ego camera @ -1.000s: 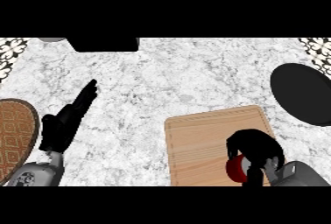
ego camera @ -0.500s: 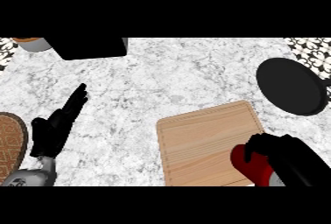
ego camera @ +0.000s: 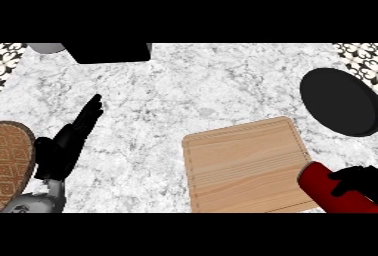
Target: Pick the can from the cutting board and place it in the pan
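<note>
White-grey marble counter (ego camera: 199, 90) fills view. Light wooden cutting board (ego camera: 244, 167) at 5 o'clock, black round pan (ego camera: 338, 101) at 3 o'clock. Red cylindrical can (ego camera: 328, 190) off board's right edge at 4 o'clock, tilted, long axis running upper-left to lower-right. Right hand (ego camera: 358, 181) curled round can. Left hand (ego camera: 70, 140) at 8 o'clock, fingers straight, holding nothing.

The white marbled table (ego camera: 192, 95) carries a wooden cutting board (ego camera: 247, 167) at five o'clock, a black pan (ego camera: 339, 102) at three o'clock, a black box (ego camera: 107, 52) at eleven, and a brown patterned mat (ego camera: 13, 160) at eight.
</note>
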Controlling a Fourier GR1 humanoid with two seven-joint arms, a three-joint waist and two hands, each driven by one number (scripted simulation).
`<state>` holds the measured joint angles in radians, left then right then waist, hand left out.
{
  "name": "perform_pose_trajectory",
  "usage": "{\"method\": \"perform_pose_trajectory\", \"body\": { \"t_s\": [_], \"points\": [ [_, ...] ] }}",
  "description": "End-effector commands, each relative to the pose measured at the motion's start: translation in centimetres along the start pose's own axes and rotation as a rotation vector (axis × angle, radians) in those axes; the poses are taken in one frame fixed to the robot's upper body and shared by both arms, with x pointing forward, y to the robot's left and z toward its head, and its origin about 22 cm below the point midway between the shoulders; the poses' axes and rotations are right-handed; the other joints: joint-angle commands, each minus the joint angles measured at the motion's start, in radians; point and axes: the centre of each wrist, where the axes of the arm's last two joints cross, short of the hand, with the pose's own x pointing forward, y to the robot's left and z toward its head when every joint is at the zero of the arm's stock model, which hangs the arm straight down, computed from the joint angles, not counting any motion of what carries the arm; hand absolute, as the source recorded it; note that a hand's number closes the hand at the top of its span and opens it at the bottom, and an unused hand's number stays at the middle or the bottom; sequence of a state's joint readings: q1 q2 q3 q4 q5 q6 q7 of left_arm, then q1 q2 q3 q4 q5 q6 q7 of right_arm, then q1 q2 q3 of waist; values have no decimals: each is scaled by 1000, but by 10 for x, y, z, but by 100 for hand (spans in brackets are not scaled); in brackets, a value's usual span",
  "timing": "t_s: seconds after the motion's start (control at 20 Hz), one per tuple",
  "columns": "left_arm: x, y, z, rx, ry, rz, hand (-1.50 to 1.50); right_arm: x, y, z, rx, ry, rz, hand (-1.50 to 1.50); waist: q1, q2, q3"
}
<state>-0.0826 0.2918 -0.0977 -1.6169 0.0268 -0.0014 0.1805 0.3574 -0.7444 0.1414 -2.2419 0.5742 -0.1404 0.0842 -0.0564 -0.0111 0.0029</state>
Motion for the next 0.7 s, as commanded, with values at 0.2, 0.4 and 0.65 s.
{"method": "perform_pose_trajectory", "body": {
  "t_s": [0.2,0.4,0.65],
  "points": [
    [13,-14,-13,-21,-13,-2,0,-63,2,19,-165,115,-218,150,42,9,-1],
    [-8,3,-15,-47,-37,-18,0,-108,0,-1,-175,147,-229,150,56,13,-2],
    [15,-13,-26,-65,-22,-14,0,-157,10,-45,-227,177,-136,150,72,16,-2]
  ]
}}
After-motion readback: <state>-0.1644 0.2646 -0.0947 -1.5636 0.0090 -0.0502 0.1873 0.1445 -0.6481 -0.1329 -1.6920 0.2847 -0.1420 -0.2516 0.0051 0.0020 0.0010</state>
